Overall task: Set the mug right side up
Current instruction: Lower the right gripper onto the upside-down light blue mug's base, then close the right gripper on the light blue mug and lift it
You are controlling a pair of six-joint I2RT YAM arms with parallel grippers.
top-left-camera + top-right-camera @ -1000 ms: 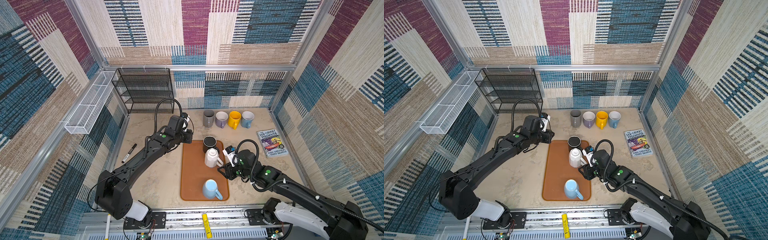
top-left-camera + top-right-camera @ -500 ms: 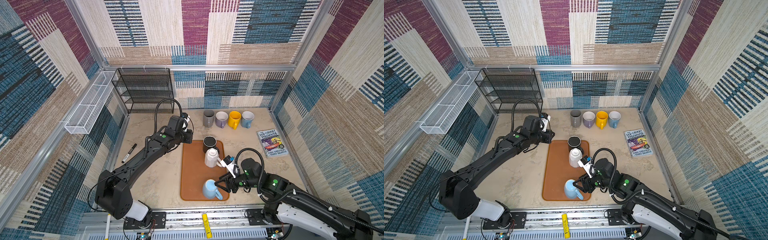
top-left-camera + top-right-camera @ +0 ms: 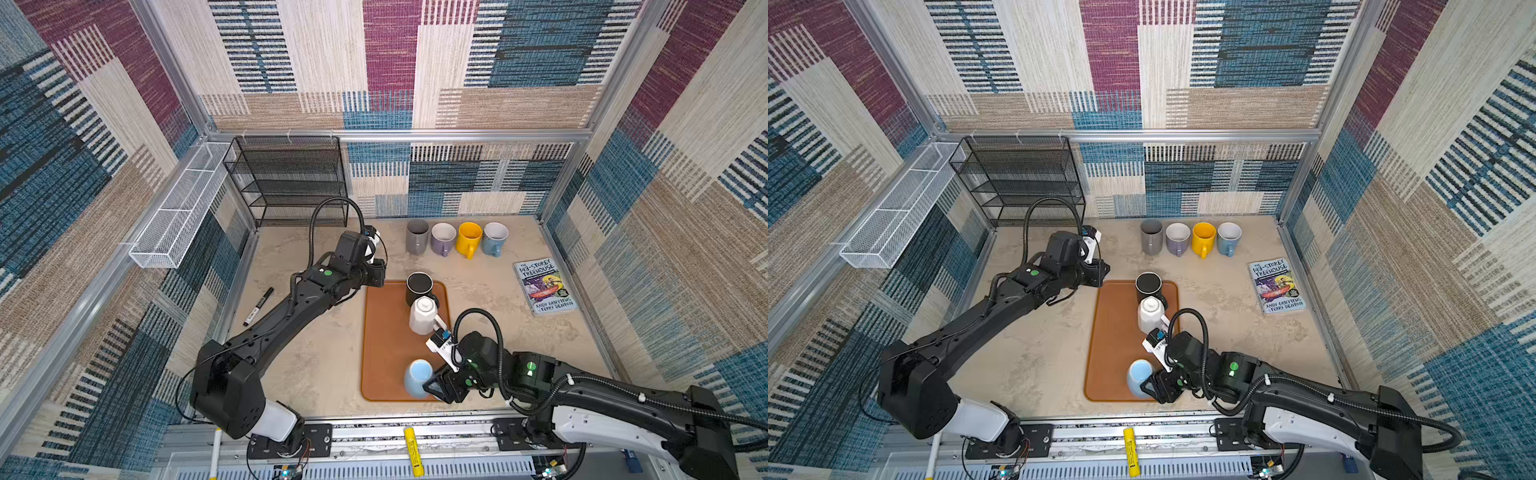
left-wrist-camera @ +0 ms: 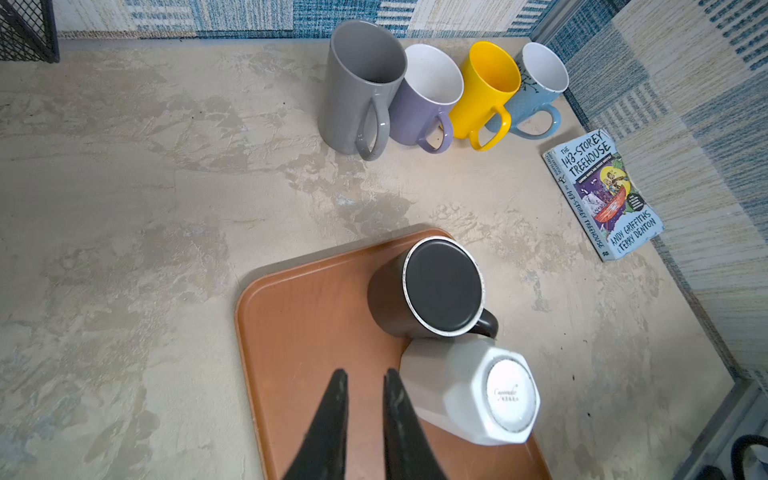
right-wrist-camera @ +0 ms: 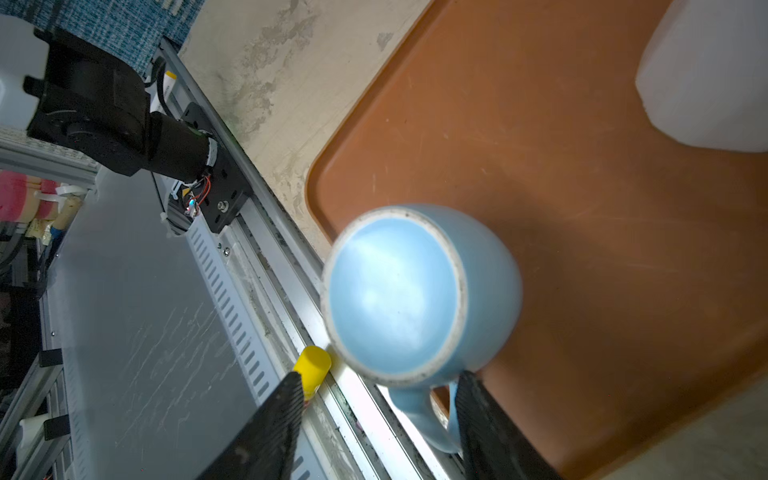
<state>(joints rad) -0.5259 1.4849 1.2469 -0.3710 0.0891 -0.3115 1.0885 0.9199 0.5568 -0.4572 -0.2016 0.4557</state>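
One upturned blue mug (image 3: 417, 374) sits lower centre in both top views on the tray (image 3: 382, 332), handle (image 5: 419, 419) between the right gripper's (image 5: 379, 376) spread jaws, where an off-centre squeeze could spin it loose; left gripper (image 4: 365, 372) is clenched, empty.

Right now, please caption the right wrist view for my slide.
Open right end effector flanks the handle of an upside-down blue mug on a tray.

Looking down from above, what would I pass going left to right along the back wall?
In a top view: black wire rack → grey mug → purple mug → yellow mug → pale blue mug.
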